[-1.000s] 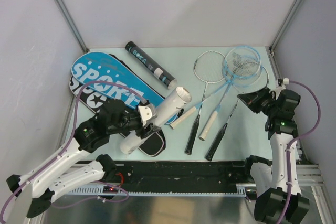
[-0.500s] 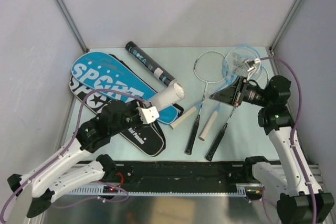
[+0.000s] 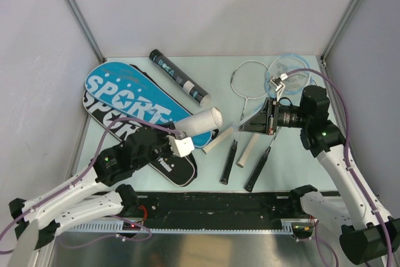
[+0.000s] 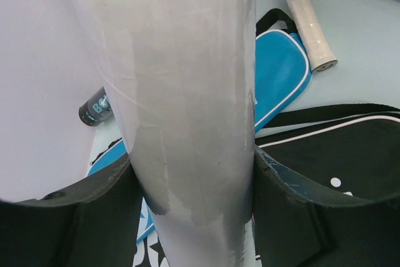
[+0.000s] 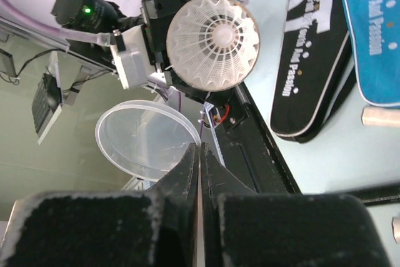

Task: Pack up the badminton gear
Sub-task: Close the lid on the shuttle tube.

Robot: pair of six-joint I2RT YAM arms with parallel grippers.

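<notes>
While the left gripper [image 3: 178, 142] is clamping the white tube [image 3: 200, 121] low on its body, its jaws are standing fairly wide. One finger [image 4: 75, 217] is pressing against each side of the tube's wall. The tube is hanging clear of the table [image 3: 284, 167], tilted over the narrow end of the blue bag [image 3: 125, 92], and its open mouth is pointing right toward the right gripper [image 3: 245, 127].

In the right wrist view a shuttlecock [image 5: 212, 43] is sitting in that mouth, its white feather skirt filling the opening. The right gripper's jaws are pressing fully together and pinching the rim of a clear lid [image 5: 145, 147]. This thin see-through disc is hanging just below and left of the tube's mouth in that view, apart from it.

The blue bag is lying on the left half of the table, partly over the black bag [image 3: 172, 166], whose end is poking out toward the near edge. A black tube [image 3: 178, 77] is lying slantwise just beyond the blue bag, near the back wall. Several rackets [image 3: 229, 162] are lying on the right half, with their heads toward the back and their handles, some white and some black, fanning toward the near edge under the right arm.
</notes>
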